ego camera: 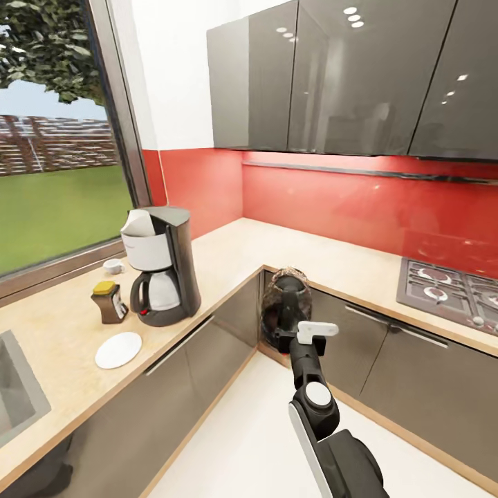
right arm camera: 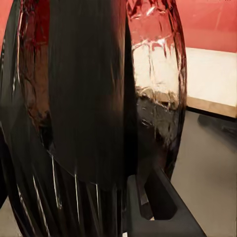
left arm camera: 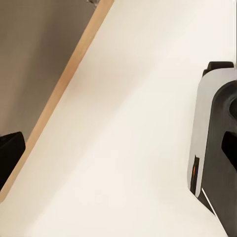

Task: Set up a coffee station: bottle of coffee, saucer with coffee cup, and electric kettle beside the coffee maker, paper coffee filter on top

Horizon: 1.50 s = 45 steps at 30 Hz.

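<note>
The right pincer (ego camera: 285, 330) grips the electric kettle (ego camera: 286, 304) in the air, off the tabletop's (ego camera: 290, 252) inner corner. By the coffee maker (ego camera: 162, 266) near the window edge: bottle of coffee (ego camera: 109, 301), bare saucer (ego camera: 118, 350); the coffee cup (ego camera: 113, 265) waits behind

— How many machines stand on the kitchen countertop (ego camera: 228, 259)?
— One coffee maker (ego camera: 162, 266), with one paper coffee filter (ego camera: 138, 223) on its top.
— And the small things beside it?
— One bottle of coffee (ego camera: 110, 301), one saucer (ego camera: 118, 350), one coffee cup (ego camera: 113, 265).
— Kettles?
— One electric kettle (ego camera: 285, 308), at the end of one robot arm (ego camera: 318, 408).
— Anything else?
— One hob (ego camera: 448, 292) and one sink (ego camera: 17, 394).
</note>
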### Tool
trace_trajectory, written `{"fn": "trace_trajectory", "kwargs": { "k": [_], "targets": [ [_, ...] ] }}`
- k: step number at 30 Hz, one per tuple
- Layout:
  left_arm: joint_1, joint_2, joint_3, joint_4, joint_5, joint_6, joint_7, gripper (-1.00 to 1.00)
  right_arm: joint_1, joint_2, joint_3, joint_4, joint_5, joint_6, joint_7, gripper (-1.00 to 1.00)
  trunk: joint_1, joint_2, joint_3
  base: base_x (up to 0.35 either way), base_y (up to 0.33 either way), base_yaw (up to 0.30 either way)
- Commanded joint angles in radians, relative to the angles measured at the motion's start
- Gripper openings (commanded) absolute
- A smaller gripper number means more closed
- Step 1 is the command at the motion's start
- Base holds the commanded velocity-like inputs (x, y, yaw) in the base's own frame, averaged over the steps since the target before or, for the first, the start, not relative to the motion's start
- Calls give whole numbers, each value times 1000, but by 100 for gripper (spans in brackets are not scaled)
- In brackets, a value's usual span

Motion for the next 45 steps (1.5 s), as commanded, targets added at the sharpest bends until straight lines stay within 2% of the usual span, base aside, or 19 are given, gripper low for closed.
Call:
{"fn": "trace_trajectory", "kwargs": {
  "k": [1,7,17,23,25,26,30,45],
  "targets": [
    [0,0,-9,0,8,-2,3,100,-1,0,2,-2,7,8,-5,-100,1,-2,-2,280,-165,0],
    [0,-3,-9,0,8,-3,3,100,-2,-1,3,-2,6,9,-5,-100,1,-2,-2,281,-165,0],
    [1,-25,-5,15,12,4,12,100,-4,-3,4,0,4,10,16,-100,1,-2,-2,281,-165,0],
    [5,-38,-3,17,20,3,19,100,-23,-2,6,-3,5,12,230,-100,1,-2,-2,280,-166,0],
    [5,-38,-1,18,21,3,20,100,-33,-2,7,-4,6,12,258,-100,1,-2,-2,280,-167,0],
    [6,-37,0,18,22,3,20,100,-57,-2,8,-6,7,13,278,-100,1,-2,-2,280,-167,0],
    [17,-39,-1,17,22,-1,19,100,-90,-5,9,-1,7,14,287,-100,1,-2,-2,201,-133,0],
    [25,-39,-2,16,21,0,21,100,-95,-6,5,-1,8,14,284,-100,1,-2,-13,9,-6,156]
  ]
}}
